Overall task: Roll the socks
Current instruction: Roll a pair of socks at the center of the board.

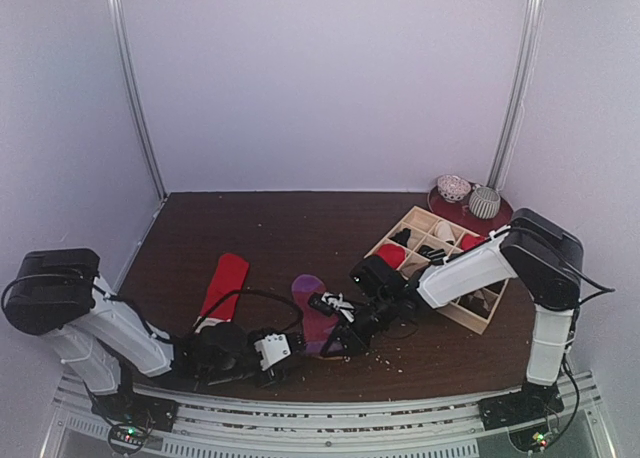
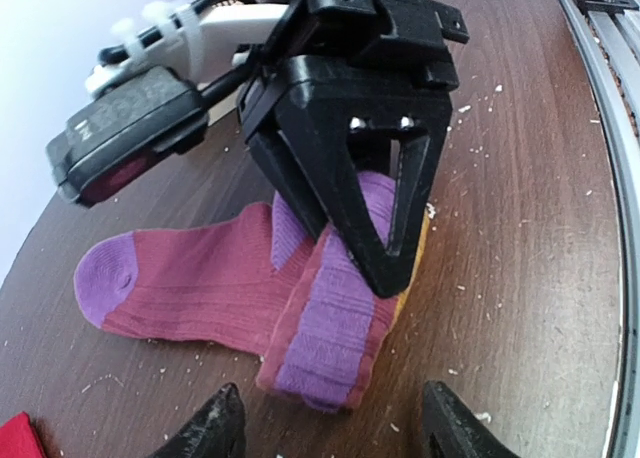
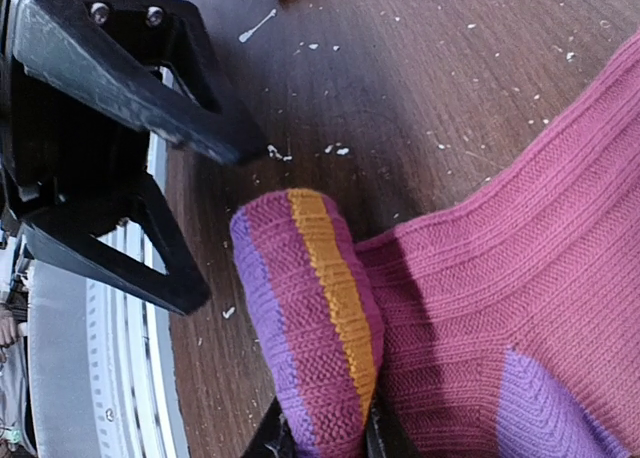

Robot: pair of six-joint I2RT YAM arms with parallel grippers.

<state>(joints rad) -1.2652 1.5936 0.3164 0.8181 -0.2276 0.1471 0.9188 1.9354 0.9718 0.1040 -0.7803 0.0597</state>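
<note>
Here, right fingers (image 2: 320, 188) clamped on the folded cuff end of the magenta sock (image 2: 200, 278), left fingers (image 2: 215, 428) spread open just beside it, red sock (image 1: 226, 278) further left on the tabletop (image 1: 300, 228).

Soft, even light, faint shadows; wrist views warp at the edges.

The magenta sock (image 2: 200, 278) has purple stripes, purple toe and orange band.
</note>
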